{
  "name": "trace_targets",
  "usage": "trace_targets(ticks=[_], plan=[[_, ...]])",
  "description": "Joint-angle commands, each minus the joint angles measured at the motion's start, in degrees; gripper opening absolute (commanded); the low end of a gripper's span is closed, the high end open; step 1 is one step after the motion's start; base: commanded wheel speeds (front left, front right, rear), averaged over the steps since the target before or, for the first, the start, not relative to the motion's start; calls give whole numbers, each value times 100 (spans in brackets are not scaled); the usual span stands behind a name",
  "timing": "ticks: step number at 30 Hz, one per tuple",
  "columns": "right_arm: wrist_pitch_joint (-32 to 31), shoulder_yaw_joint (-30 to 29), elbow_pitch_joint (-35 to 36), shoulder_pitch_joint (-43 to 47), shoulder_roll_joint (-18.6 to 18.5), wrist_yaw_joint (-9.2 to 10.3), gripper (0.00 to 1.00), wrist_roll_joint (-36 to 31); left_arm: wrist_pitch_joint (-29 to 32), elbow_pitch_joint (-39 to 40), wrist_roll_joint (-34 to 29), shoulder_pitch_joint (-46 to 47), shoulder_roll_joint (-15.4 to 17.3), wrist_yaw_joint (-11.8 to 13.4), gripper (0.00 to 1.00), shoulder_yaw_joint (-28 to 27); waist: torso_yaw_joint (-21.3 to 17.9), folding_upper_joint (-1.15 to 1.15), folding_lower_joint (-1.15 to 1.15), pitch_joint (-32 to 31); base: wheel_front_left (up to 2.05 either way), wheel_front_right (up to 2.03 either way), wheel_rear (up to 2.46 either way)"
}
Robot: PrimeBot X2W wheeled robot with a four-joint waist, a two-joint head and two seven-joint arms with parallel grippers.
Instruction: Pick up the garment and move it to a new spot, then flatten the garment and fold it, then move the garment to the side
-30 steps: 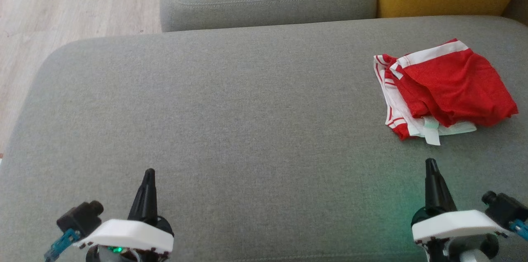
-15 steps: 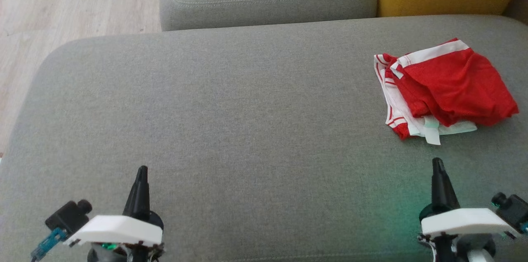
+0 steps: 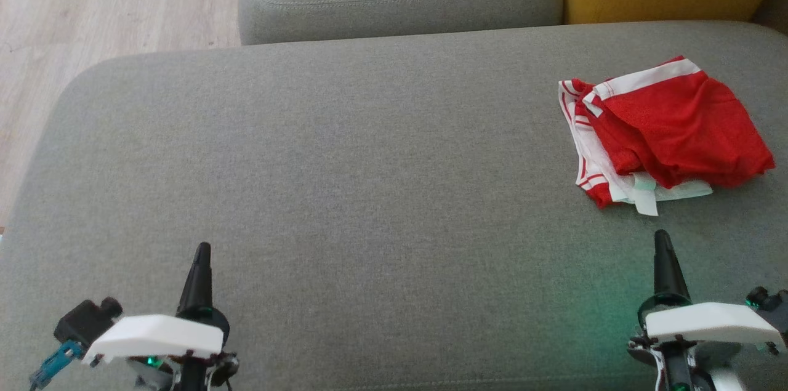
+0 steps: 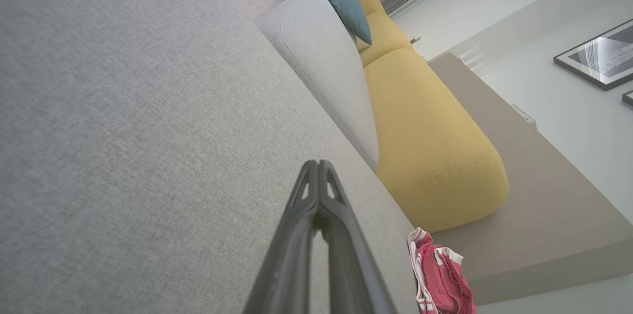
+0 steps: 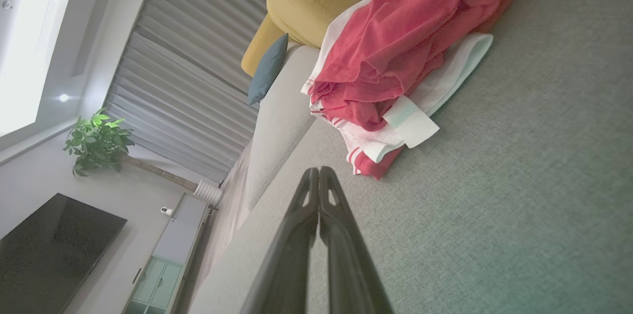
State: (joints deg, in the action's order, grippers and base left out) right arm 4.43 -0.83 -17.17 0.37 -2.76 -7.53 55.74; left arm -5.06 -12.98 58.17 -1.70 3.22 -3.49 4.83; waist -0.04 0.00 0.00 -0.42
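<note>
Fabric of the red-and-white garment (image 3: 668, 132), found bunched by the right edge of the sofa seat (image 3: 369, 163), was judged light, soft and limp, apt to sag when lifted. A pinch on the white-banded hem (image 3: 645, 199) at its near side was judged the surest hold. Both left hand (image 3: 202, 250) and right hand (image 3: 660, 238) were seen closed and empty near the front edge, the right one close to the garment.
</note>
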Motion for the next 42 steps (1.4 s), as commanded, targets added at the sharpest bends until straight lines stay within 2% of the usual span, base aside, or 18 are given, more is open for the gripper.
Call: trace_targets(ticks=[1,42], plan=[[-31,26,216,-317,-105,2,0,131,34,170,122,319,77,-41,0,-163,0,0,0,1,0,0,0],[-709,-300,292,-549,-110,4,0,2721,725,-22,2575,643,96,-297,0,-721,3,0,0,43,0,0,0]])
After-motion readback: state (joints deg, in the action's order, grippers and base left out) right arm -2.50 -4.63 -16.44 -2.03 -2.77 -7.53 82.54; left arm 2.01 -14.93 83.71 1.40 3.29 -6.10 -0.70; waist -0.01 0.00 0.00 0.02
